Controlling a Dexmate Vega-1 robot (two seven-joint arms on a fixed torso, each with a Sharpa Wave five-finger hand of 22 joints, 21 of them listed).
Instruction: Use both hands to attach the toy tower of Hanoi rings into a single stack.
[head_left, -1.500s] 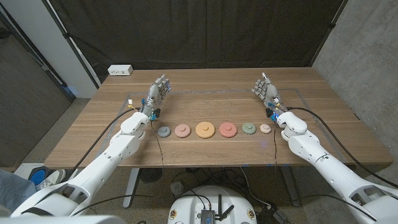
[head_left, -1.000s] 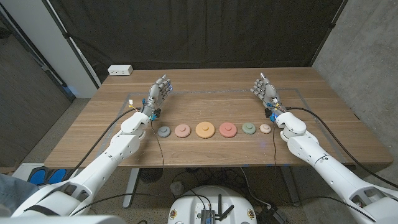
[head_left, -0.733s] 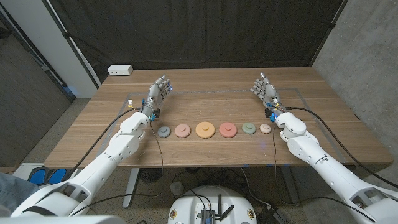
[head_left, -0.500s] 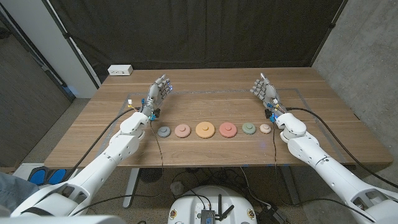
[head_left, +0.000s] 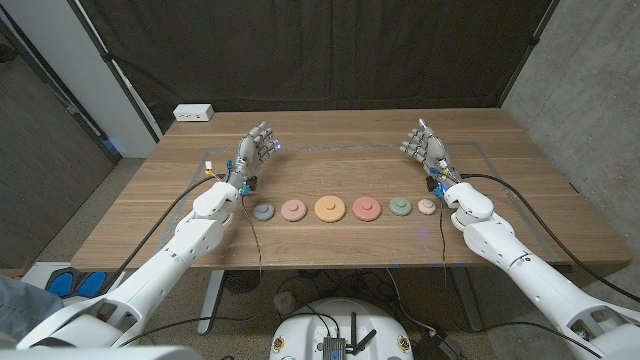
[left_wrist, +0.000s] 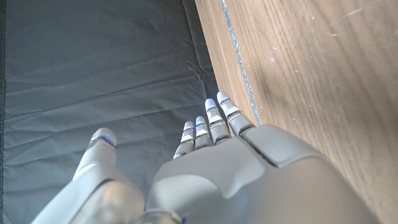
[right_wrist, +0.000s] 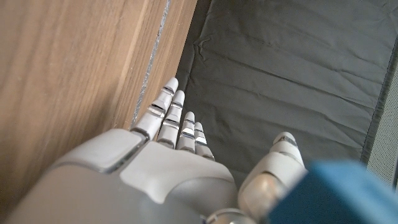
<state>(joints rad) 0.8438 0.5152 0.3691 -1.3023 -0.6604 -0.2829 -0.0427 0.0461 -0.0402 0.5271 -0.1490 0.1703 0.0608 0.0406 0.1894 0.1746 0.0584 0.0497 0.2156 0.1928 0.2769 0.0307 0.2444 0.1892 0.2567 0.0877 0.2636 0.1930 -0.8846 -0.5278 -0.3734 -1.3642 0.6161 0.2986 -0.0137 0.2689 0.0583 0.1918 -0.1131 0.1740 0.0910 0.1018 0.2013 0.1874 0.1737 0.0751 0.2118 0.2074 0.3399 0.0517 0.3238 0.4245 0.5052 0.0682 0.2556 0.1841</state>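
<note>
Wooden table (head_left: 330, 170) bears six rings (head_left: 331, 208); left robot hand (head_left: 255, 147) and right robot hand (head_left: 426, 144) spread, empty.

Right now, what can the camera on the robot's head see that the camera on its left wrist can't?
The head view alone has the row of six coloured rings, the right hand and a white power strip at the table's far corner. The left wrist view alone gives a close look along the palm of the left hand, its fingers straight and apart, holding nothing. Both views share that left hand, the wooden table and the dark curtain behind it.
</note>
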